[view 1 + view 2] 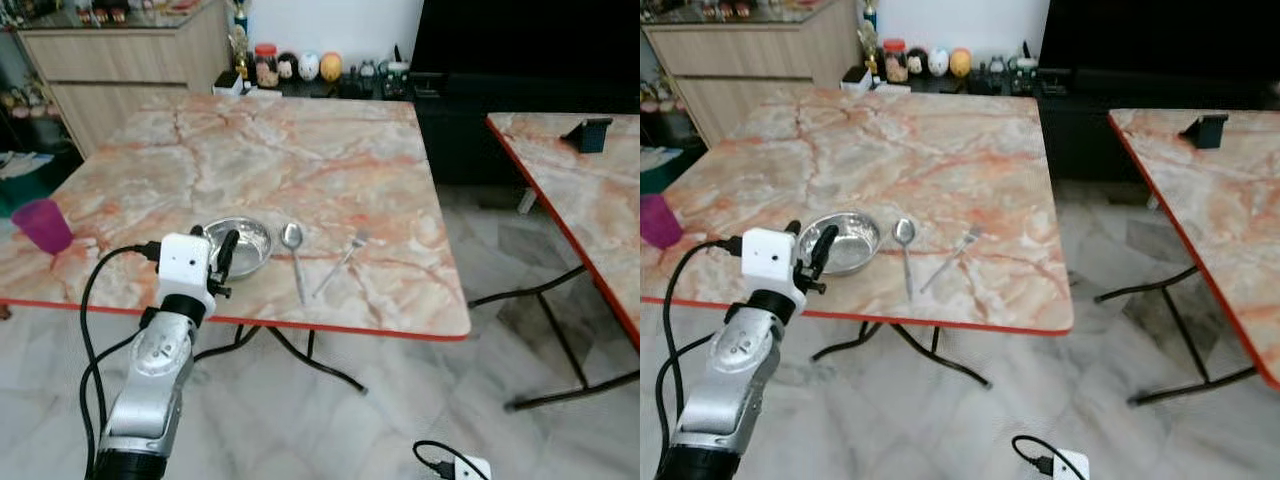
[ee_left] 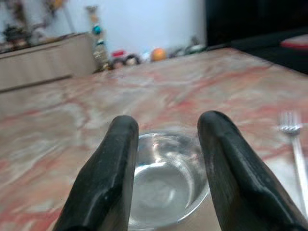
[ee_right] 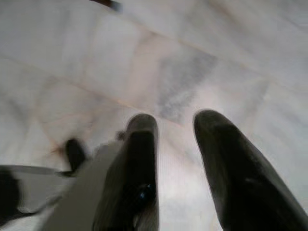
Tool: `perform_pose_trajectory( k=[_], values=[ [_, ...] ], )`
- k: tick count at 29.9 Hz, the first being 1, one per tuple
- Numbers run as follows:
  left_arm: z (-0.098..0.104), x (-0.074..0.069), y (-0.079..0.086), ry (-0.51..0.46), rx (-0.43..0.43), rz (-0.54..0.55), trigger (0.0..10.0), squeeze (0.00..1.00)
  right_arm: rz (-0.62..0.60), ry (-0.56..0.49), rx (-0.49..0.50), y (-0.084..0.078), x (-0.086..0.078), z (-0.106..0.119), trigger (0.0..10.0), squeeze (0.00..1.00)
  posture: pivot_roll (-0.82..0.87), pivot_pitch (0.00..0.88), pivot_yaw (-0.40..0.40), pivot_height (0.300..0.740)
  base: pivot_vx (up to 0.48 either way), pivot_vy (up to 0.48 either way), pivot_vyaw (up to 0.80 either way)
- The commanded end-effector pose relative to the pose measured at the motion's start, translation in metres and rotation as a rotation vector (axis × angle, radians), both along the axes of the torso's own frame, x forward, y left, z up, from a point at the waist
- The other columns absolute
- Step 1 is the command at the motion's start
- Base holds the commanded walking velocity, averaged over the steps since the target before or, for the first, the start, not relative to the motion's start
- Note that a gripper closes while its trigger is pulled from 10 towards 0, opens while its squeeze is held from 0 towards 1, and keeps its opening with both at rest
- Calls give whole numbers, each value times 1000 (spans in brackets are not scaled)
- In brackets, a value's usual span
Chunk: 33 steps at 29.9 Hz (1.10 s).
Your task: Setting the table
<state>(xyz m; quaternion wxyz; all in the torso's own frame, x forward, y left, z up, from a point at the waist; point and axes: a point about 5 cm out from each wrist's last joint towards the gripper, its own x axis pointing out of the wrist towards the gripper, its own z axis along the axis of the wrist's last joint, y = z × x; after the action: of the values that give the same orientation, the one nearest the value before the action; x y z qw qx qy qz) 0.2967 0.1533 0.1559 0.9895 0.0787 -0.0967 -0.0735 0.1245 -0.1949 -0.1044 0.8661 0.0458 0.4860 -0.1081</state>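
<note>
the marble worktop (image 1: 300,150) carries everything, and the steel bowl (image 1: 243,243) near its front edge serves as landmark. the left gripper (image 2: 166,168) hovers at the bowl's near rim with its jaws spread, pinching nothing. a purple cup (image 1: 42,225) stands well to the bowl's left. just right of the bowl lies a spoon (image 1: 294,253), then a fork (image 1: 342,262). the right gripper (image 3: 175,159) hangs over the floor, jaws spread.
</note>
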Motion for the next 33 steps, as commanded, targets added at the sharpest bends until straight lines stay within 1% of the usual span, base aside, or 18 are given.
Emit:
perform_pose_trajectory(
  k=[1,6,21,25,33],
  values=[
    [4,1,7,-11,21,16,10000,0,3,-16,9,4,5,1,10000,0,61,0,-18,740,0,375,0],
    [4,1,6,-12,19,10,10000,0,2,-21,12,4,5,1,10000,0,61,0,-17,740,0,365,0],
    [4,1,-1,-9,-9,-29,10000,0,7,-21,12,4,4,1,10000,0,61,0,-18,740,0,0,0],
    [2,0,-6,9,-33,-62,10000,0,9,-20,12,4,3,1,10000,0,61,0,-17,740,0,0,0],
    [0,-1,-9,18,-29,-81,10000,0,12,-18,15,5,2,0,10000,0,57,0,-13,740,0,0,0]
  ],
)
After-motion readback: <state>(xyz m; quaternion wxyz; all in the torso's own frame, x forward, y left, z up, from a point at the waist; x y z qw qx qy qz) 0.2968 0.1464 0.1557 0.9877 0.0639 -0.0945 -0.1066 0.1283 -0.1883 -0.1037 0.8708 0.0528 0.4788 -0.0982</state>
